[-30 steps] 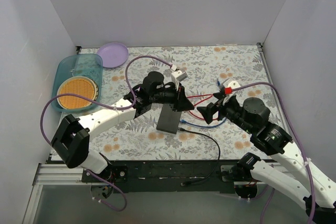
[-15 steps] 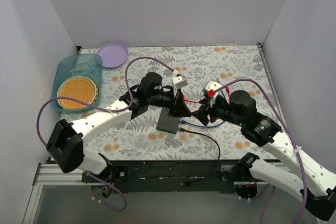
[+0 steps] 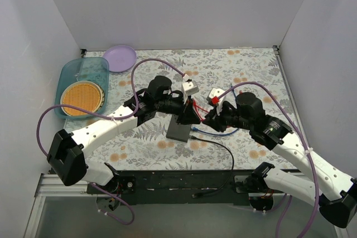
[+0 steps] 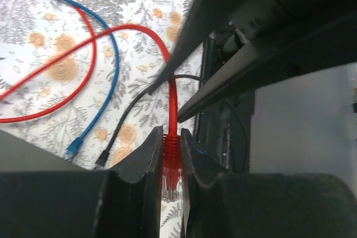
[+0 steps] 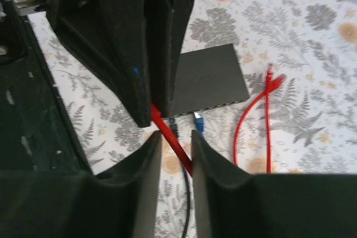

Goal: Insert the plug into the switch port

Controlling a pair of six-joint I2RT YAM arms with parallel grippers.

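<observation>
- Cables lie strewn over the flowered surface (image 3: 251, 71), and the two arms meet nose to nose above the middle of it.
- Left claw (image 4: 172, 134) is clamped tight on the plug (image 4: 172, 165), a red one, with a finger pressed flat against each side. The red cable (image 4: 173, 98) runs straight out from between the tips.
- Right claw (image 5: 175, 137) stands partly open. Its two fingers (image 5: 146, 188) straddle that same red cable right at the tip of the left claw. There is a gap beside the cable, so I see no pinch on it.
- Switch (image 3: 179, 131) lies flat on the surface near the middle, on the near side of both claws. From overhead, the left claw's tip overlaps its far edge.
- Whether the plug touches the switch I cannot tell.
- Blue cable (image 5: 198, 119) ends just beside one edge of the switch, and the black cable (image 3: 226, 150) ends close by it.
- Loose red end (image 5: 271, 80) rests on the surface, a little apart from the switch.
- Far left sits a teal tray (image 3: 71, 71) with an orange woven disc (image 3: 82, 97) in it, and a lilac plate (image 3: 120, 58) just beyond.
</observation>
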